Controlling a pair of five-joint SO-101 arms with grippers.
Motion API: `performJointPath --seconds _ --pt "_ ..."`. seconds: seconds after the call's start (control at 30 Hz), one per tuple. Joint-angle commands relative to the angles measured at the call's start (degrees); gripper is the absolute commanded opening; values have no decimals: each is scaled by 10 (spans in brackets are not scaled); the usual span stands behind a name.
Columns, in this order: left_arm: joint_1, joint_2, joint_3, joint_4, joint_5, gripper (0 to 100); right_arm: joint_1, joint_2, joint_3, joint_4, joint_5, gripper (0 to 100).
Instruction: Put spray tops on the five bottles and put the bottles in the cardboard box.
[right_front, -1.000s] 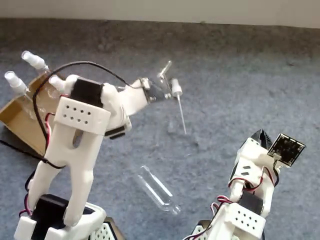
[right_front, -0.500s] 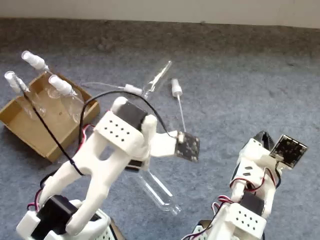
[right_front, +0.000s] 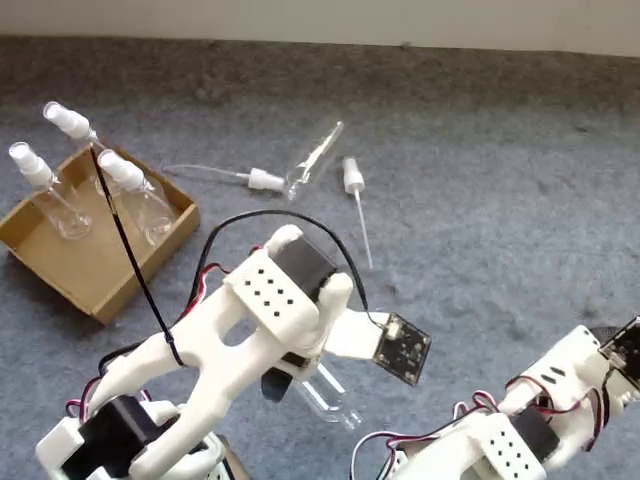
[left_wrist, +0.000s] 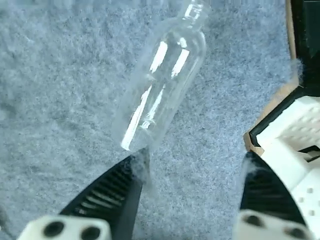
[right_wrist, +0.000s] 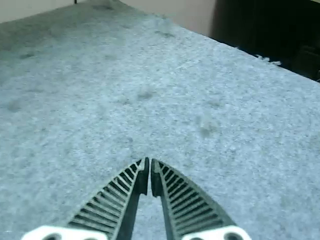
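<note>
Both arms have shifted: the left arm (right_front: 270, 310) swung back from the far spray tops (right_front: 352, 178), and the right arm (right_front: 560, 380) sank rightward. Three capped bottles (right_front: 135, 195) stand in the cardboard box (right_front: 60, 262). The left gripper (left_wrist: 192, 165) gapes wide over an uncapped bottle (left_wrist: 160, 85) lying on the carpet (right_front: 480, 200), one finger (left_wrist: 120, 192) just beside its base. The right gripper (right_wrist: 150, 170) is clenched and empty.

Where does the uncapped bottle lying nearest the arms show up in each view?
High view: the uncapped bottle lies on the carpet, partly under the left arm.
Left wrist view: the uncapped bottle lies just ahead of the open left claw.
Right wrist view: bare carpet ahead of the shut right claw.
Shared landmark: the grey carpet.
</note>
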Motion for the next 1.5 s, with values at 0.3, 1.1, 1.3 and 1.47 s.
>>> performJointPath --seconds 0.3,1.1,1.3,1.47 --pt "43 -20 105 -156 -8 281 88 -7 76 -1 69 5" --pt "40 -20 279 -408 101 277 89 -7 76 1 69 5" --pt "40 -19 282 -407 153 277 89 -5 76 1 69 5" --pt "40 -19 283 -405 171 277 90 -4 76 1 69 5"
